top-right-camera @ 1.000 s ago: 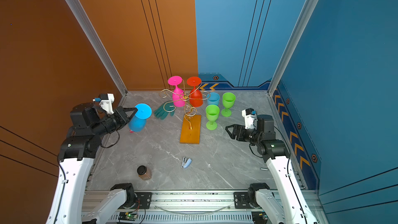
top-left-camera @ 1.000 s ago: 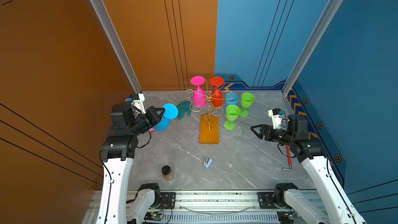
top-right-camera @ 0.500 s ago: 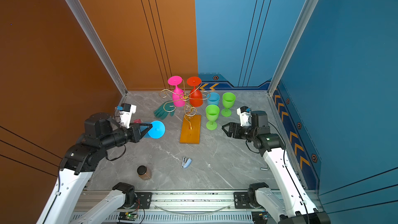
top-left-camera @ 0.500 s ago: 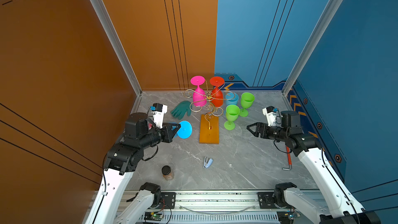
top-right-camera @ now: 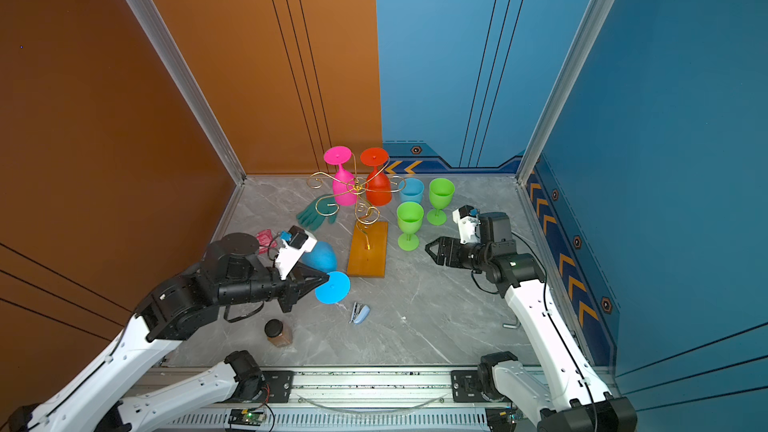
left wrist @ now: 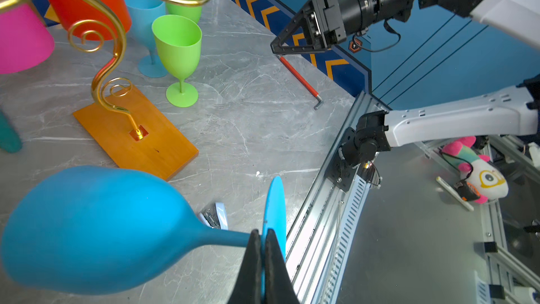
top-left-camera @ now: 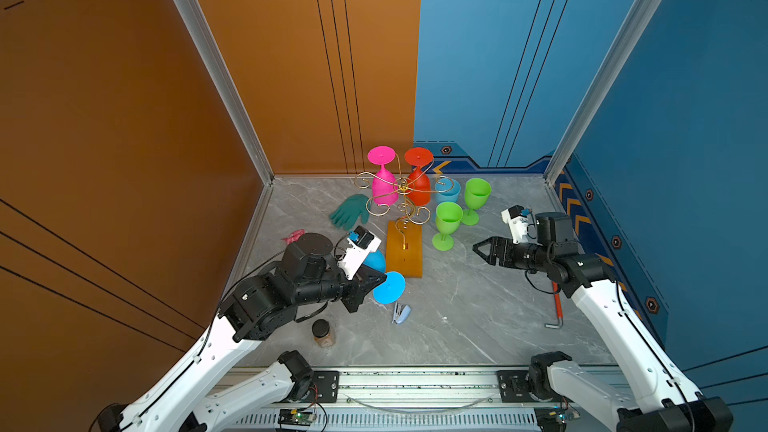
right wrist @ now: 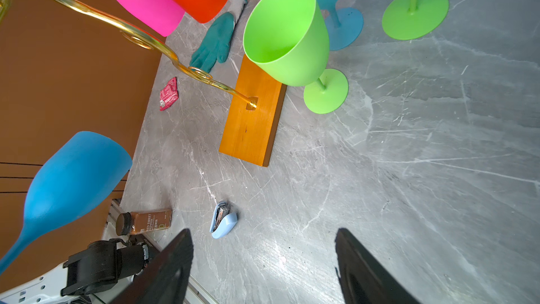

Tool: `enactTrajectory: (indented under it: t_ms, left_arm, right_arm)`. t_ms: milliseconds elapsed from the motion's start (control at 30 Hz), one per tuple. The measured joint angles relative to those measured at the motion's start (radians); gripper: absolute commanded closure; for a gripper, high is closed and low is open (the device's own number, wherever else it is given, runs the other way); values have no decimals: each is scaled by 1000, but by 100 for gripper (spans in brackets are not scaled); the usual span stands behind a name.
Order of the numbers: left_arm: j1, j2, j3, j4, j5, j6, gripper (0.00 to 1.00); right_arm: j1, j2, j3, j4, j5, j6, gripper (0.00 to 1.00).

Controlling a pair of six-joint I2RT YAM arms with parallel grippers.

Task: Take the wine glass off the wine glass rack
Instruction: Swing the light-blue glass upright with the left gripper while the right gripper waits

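Looking in both top views, we find the left gripper [top-left-camera: 380,280] clamped on the blue wine glass [top-left-camera: 389,288] stem, just left of the wine glass rack [top-left-camera: 404,251] base; the right gripper [top-left-camera: 478,248] hovers right of that base. Our left wrist view shows jaws pinching the stem beside the foot. Our right wrist view shows jaws wide apart, empty.

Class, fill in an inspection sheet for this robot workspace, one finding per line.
Surface: grey marbled tabletop.
Job's things: wine glass rack holds pink glass and red glass upside down; blue wine glass off it.
Clutter: glove, pink packet, spice jar, stapler, hex key, two green glasses, standing blue glass.
Hands: left hand shut on the blue wine glass's stem; right hand open, empty.
Cables: black loop at each wrist.
Surroundings: orange wall, blue wall.
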Motion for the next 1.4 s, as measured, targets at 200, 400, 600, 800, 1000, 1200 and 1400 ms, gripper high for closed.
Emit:
enactTrajectory:
  t_ms: [200, 400, 600, 800, 1000, 1200, 1400]
  left_arm:
    - [-153, 52, 0, 0, -106, 85, 100]
    - [-245, 101, 1, 1, -180, 167, 100]
    - [-329, 129, -2, 17, -239, 255, 100]
    - [-440, 132, -43, 53, -299, 383, 100]
    - [-529, 146, -84, 71, -386, 498, 100]
    - [-583, 151, -101, 73, -462, 602, 100]
    - [-634, 173, -134, 93, -552, 699, 100]
  right_arm:
    - [8, 0, 2, -15, 5, 0, 22]
    - [15, 0, 2, -16, 15, 0, 22]
    - [22, 9, 13, -31, 15, 0, 22]
    - [39, 35, 60, -50, 14, -1, 22]
    - [61, 58, 95, -69, -12, -2, 22]
    - [84, 76, 121, -84, -35, -2, 22]
    - [104, 89, 144, -93, -56, -2, 22]
